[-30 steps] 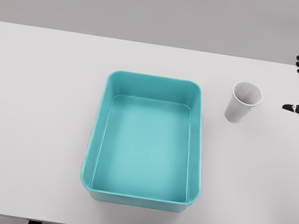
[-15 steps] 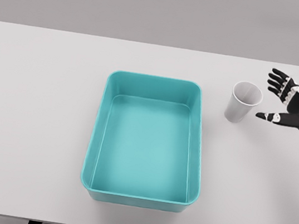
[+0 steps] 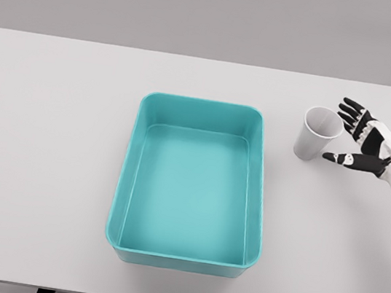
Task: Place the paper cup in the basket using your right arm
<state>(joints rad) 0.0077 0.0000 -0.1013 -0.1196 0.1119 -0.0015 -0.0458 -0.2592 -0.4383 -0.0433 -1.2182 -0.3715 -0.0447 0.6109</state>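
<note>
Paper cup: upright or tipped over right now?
Upright. The paper cup stands on the table, open mouth up, beside the basket; the right hand is open next to it.

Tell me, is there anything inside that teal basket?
Nothing shows inside the teal basket: its floor is bare. The paper cup stands outside on the table, beside the right hand. No part of the floor is covered.

A white table (image 3: 45, 168) is seen filling most of the view (plain, matte top). A flat grey wall (image 3: 201, 7) is shown behind its far edge, w/ dark gaps glimpsed below the near edge.
</note>
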